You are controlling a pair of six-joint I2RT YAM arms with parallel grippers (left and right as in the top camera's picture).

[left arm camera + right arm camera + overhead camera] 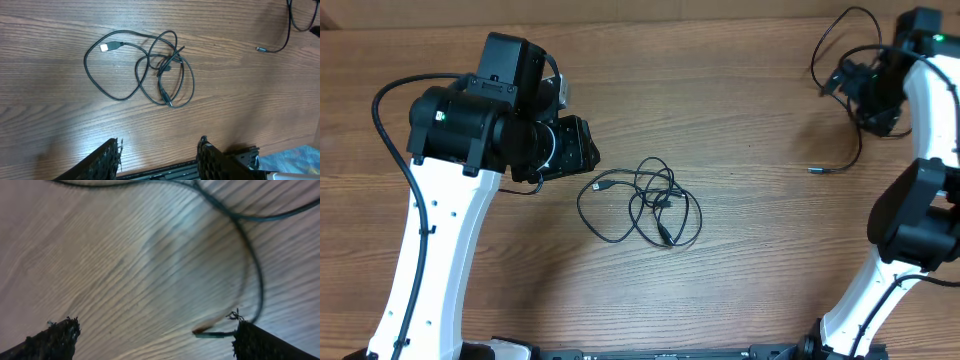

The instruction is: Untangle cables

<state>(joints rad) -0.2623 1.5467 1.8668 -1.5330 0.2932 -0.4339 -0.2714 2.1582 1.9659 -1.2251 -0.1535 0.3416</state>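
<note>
- The left fingers [106, 161] stand moderately apart with nothing between them; only bare wooden surface [60, 110] shows in the gap.
- The tangle of cables [150, 70] lies flat on the surface ahead of the left fingers, apart from them and touching neither tip. From above, the tangle of cables [642, 205] sits just beyond the left arm's head, toward the middle of the surface.
- In the tangle, one large loop ends in a light-tipped plug [106, 47] on the side away from the left fingers. Several smaller loops cross each other beside it.
- The right fingers [52, 337] are spread wide and hold nothing.
- A separate cable [260, 287] curves across the surface ahead of the right fingers, then bends back toward one fingertip. Its small plug end [210, 334] lies on the surface, well below the raised fingers and not clamped.
- From above, the separate cable [832, 169] is well apart from the tangle.
</note>
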